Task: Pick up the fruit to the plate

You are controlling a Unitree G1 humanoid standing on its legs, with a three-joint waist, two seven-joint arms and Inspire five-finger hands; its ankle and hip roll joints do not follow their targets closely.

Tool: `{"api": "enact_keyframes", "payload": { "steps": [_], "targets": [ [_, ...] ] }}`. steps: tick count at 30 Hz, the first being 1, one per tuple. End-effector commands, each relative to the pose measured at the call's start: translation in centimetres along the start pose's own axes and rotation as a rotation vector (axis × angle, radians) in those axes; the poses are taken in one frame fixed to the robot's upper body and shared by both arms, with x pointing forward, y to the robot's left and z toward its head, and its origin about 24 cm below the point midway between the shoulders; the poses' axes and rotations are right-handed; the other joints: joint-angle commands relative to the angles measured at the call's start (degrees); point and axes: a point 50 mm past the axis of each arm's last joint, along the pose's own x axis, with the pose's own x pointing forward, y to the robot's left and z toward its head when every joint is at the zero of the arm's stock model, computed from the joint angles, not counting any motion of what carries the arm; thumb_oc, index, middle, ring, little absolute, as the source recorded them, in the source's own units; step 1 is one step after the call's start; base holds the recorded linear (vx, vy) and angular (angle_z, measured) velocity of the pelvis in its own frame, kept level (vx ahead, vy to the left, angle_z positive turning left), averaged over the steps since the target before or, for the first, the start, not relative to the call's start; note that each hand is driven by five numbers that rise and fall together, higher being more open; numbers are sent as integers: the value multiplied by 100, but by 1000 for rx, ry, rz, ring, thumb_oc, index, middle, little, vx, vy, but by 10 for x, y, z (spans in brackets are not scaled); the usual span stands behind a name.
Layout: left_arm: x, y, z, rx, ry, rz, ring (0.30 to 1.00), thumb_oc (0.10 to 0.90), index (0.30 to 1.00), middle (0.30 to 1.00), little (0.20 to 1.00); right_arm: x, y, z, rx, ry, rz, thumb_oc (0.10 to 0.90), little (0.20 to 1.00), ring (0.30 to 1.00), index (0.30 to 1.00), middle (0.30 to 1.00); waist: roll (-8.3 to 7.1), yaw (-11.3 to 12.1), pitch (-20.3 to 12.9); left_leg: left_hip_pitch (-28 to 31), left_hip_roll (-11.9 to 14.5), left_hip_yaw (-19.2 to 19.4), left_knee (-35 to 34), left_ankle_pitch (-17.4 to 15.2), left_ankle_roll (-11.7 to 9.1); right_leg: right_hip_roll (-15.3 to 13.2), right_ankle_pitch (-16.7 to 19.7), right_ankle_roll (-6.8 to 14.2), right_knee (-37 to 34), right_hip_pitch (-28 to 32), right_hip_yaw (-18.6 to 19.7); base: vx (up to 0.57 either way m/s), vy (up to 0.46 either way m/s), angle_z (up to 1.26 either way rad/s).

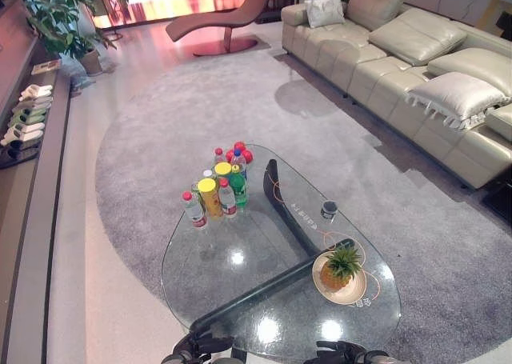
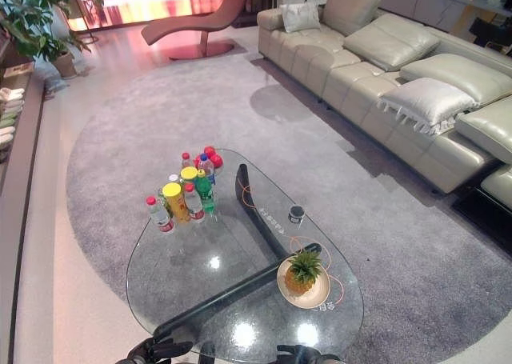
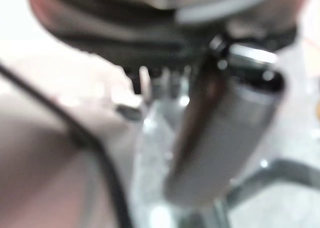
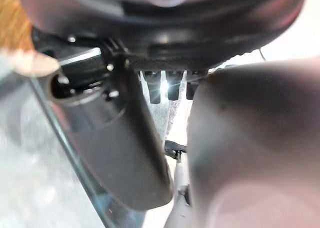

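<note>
From the left eye view, our pineapple (image 1: 342,266) already sits on the plate (image 1: 357,294) at the glass worktop's (image 1: 240,284) near right; a reach could tip it or slide the plate off.

In the right eye view, both hands, left hand (image 2: 152,353) and right hand (image 2: 308,354), hang at the near edge.

The wrist views show us that the fingers are spread, not curled.

A golden-brown pineapple with green spiky leaves (image 1: 340,268) sits on a round cream plate (image 1: 358,294) at the lower right, on a clear glass table with thin orange lines (image 1: 240,300), over a fuzzy grey round rug (image 1: 160,124).
</note>
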Motion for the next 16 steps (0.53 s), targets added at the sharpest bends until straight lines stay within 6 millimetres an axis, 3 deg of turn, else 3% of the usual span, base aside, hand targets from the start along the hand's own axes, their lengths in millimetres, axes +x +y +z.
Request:
{"api": "enact_keyframes", "payload": {
  "steps": [1, 4, 6, 10, 16],
  "targets": [
    [5, 5, 6, 13, 4, 42, 900, 800, 900, 900, 900, 2, -1, -22, 100, 109, 17, 800, 900, 900, 900, 900, -172, 12, 50, 344, -241, 160, -4, -163, 74, 3, 646, -72, 23, -304, -112, 71, 12, -5],
    [5, 7, 1, 15, 31, 56, 900, 800, 900, 900, 900, 2, -2, -28, 119, 133, 5, 800, 900, 900, 900, 900, -167, -1, 26, 362, -239, 171, -4, -173, 76, 3, 645, -69, 23, -294, -98, 37, 5, -1],
    [3, 13, -13, 48, 104, 86, 900, 800, 900, 900, 900, 0, -7, -46, 161, 199, -43, 800, 900, 900, 900, 900, -154, -41, -30, 405, -228, 197, -4, -208, 80, 3, 634, -59, 23, -258, -74, 80, 11, 0],
    [2, 15, -21, 62, 138, 99, 900, 800, 900, 900, 900, -1, -11, -58, 180, 232, -105, 800, 900, 900, 900, 900, -131, -88, -71, 436, -203, 227, -4, -244, 82, -12, 639, -34, 23, -237, -65, 48, 5, -2],
    [2, 13, -20, 45, 108, 76, 900, 800, 900, 900, 900, -1, -14, -56, 150, 216, -138, 800, 900, 900, 900, 900, -110, -84, -55, 423, -169, 248, -4, -233, 71, -33, 659, -20, 23, -252, -63, 17, 3, -5]
  ]
}}
